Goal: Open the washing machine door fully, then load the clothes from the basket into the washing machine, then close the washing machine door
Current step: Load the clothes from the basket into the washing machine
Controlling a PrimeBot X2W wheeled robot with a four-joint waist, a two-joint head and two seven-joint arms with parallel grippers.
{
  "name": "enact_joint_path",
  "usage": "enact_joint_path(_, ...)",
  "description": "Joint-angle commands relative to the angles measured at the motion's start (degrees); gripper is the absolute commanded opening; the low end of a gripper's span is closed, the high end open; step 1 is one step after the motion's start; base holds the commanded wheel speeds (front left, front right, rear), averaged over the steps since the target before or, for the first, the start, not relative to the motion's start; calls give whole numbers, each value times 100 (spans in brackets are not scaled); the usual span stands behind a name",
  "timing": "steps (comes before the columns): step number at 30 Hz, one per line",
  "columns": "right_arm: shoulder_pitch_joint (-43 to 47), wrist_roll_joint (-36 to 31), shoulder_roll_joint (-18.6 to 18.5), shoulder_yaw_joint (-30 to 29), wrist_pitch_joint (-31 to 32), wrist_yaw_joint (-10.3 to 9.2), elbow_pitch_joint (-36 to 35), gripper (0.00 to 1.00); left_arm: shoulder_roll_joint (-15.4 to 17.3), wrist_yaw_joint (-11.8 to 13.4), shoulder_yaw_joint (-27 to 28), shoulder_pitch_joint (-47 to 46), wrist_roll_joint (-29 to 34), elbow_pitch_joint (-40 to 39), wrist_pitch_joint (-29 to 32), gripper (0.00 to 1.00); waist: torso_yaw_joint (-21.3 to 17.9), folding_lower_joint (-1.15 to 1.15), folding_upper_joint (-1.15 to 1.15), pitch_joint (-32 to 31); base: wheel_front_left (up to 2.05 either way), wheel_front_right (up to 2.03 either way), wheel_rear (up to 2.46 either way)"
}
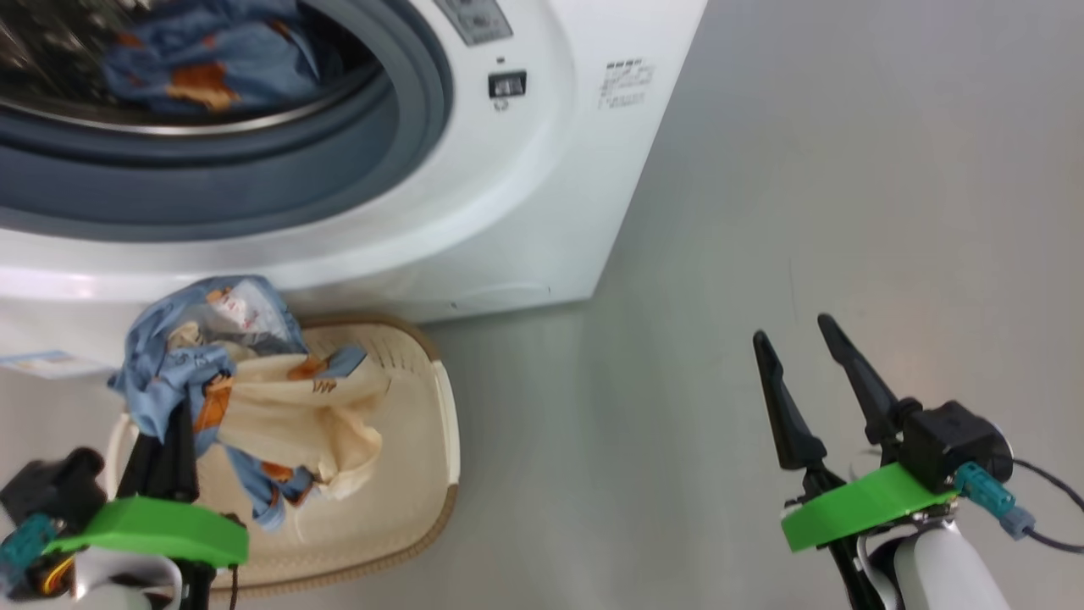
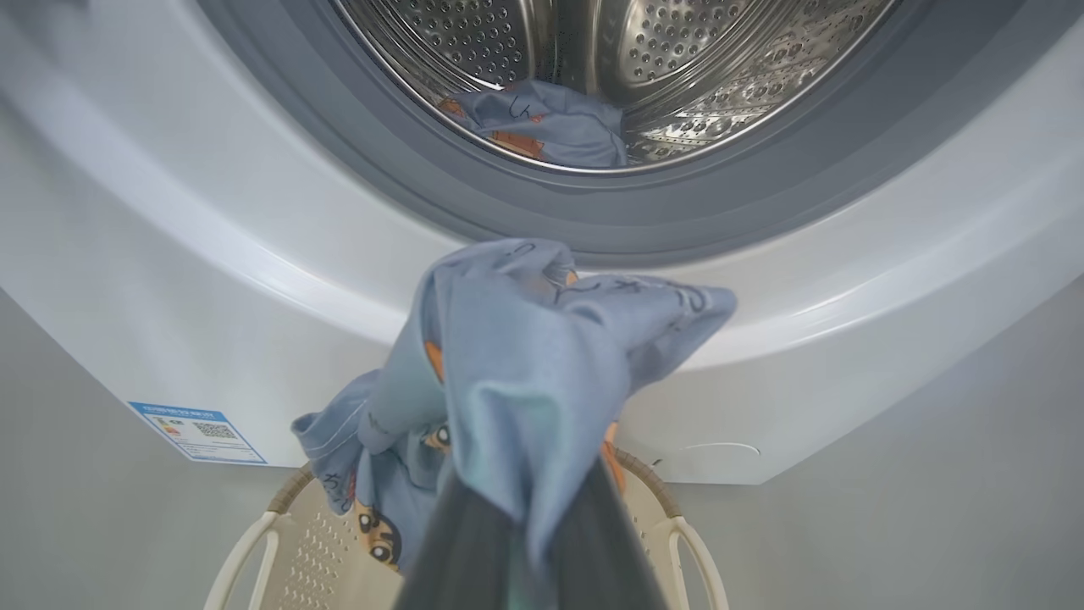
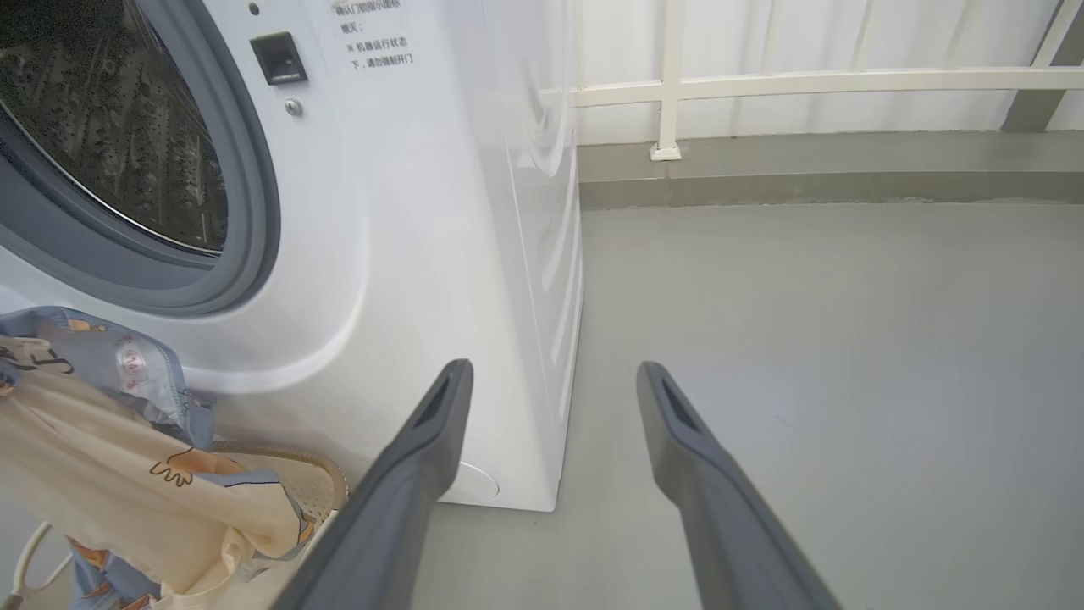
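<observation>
Where the head view looks down, we see our left gripper (image 1: 169, 432) clamped on a crumpled light-blue and cream garment (image 1: 254, 398), held up over the perforated cream basket (image 1: 445, 424) with its brown woven rim. Basket sits just beside the white washing machine (image 1: 542, 212) front. A second blue garment (image 1: 212, 68) lies inside, behind the smooth grey rubber gasket (image 1: 254, 169). Right gripper (image 1: 792, 329) hangs over bare grey floor (image 1: 847, 169), tapered dark fingers spread, holding nothing.

Left wrist view: soft fabric folds drape over our fingertips. Perforated steel drum (image 2: 677, 51) above, blue label (image 2: 196, 432) low on the glossy panel.

Right wrist view: jaws wide apart, boxy machine side at left, white railing (image 3: 762, 80) behind.
</observation>
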Motion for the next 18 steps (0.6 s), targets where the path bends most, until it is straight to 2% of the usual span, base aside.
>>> enact_joint_path(1,122,-111,-9,162,-68,8,-92,100,94,0,270,95,111,-236,-39,0,69,0,0,-404,0,0,0)
enact_joint_path(12,534,-168,-18,192,-68,8,15,100,-251,-7,695,755,745,-1195,-39,0,135,0,0,-1381,0,0,0)
enact_joint_path(18,725,-183,-17,246,-68,8,9,100,-364,84,910,1124,1072,-1539,-39,0,112,0,0,-1818,0,0,0)
